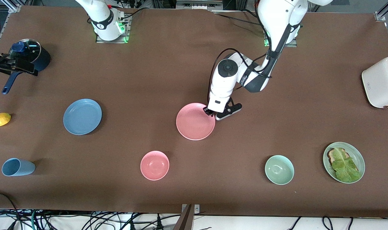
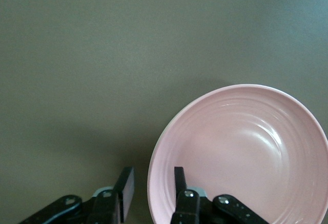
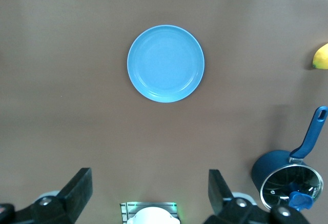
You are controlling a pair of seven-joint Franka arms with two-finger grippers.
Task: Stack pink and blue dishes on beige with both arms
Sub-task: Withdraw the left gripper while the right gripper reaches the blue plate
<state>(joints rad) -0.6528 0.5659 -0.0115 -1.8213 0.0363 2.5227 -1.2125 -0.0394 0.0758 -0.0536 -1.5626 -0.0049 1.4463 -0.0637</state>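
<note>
left gripper (image 1: 210, 113) stood spread, straddling the rim of the flat round pale pink plate (image 1: 195, 121) (mid-table). right gripper (image 3: 148, 185) hung spread wide above the dark blue saucepan.

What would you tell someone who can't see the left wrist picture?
The left hand is open around the rim of a pink plate, one finger inside it and one outside. The plate sits on the brown table.

The beige plate shows in no view. The toaster (image 1: 381, 82) is cut by the front view's edge, the pink plate (image 2: 246, 157) by the left wrist view's.
</note>
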